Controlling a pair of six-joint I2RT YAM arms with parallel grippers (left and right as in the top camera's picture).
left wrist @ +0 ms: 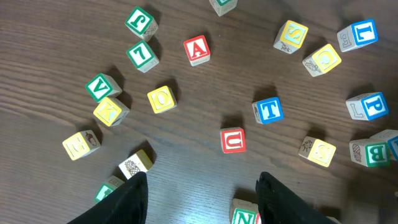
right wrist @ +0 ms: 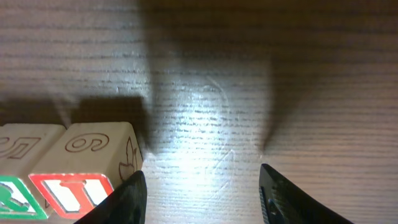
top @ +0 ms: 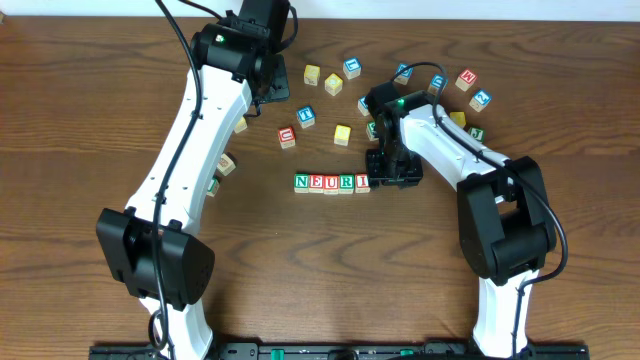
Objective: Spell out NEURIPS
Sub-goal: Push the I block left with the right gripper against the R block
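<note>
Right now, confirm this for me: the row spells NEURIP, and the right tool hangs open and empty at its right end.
Wrong on the spelling: the overhead view shows the row reads NEURI, with no P placed. The right tool hangs open and empty at its right end.

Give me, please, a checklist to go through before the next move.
1. Row reads N, E, U, R, I: ok.
2. Right gripper open and empty: ok.
3. Its finger clear of the I cube: cannot tell.
4. Table bare to the right of the I cube, for the P: ok.
5. P cube in sight, letter up: ok.
6. Left gripper open and empty: ok.
</note>
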